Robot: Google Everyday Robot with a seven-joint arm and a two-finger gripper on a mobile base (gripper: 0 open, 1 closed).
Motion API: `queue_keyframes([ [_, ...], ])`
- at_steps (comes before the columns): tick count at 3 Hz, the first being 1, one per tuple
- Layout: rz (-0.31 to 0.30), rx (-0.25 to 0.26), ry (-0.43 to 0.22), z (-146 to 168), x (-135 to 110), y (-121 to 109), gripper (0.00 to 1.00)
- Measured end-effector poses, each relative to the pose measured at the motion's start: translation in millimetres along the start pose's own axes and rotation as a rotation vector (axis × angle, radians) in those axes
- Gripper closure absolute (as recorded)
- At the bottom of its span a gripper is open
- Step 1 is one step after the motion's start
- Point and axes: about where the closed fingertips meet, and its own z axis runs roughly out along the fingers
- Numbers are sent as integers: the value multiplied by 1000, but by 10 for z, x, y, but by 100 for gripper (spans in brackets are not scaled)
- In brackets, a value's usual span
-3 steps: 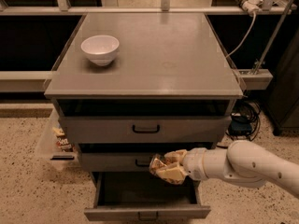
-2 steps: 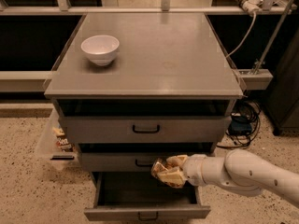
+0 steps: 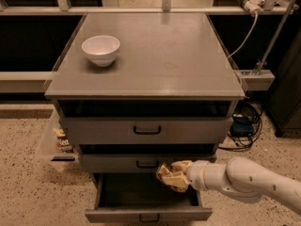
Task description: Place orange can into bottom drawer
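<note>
The orange can point(image 3: 170, 177), orange-gold with whitish patches, is held in my gripper point(image 3: 175, 176) at the end of the white arm point(image 3: 244, 180) that reaches in from the lower right. The gripper is shut on the can. It holds the can in front of the middle drawer's right half, just above the open bottom drawer point(image 3: 141, 192). That drawer is pulled out and dark inside, with a small black handle point(image 3: 149, 217) on its front. I cannot make out anything lying in it.
A white bowl point(image 3: 100, 49) sits on the grey cabinet top point(image 3: 178, 55) at the left. The top drawer point(image 3: 146, 130) and middle drawer point(image 3: 117, 163) stand slightly ajar. A clear bin with snack packs point(image 3: 59, 142) is left of the cabinet. Cables point(image 3: 244, 126) lie to the right.
The arm and the held can have sunk a little toward the open bottom drawer. The drawers and the bowl have not moved.
</note>
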Motion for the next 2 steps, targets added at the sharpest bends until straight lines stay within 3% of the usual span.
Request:
queue_keyframes([
  [1, 60, -4, 15, 171, 245, -38, 100],
  [2, 154, -6, 44, 409, 649, -127, 100],
])
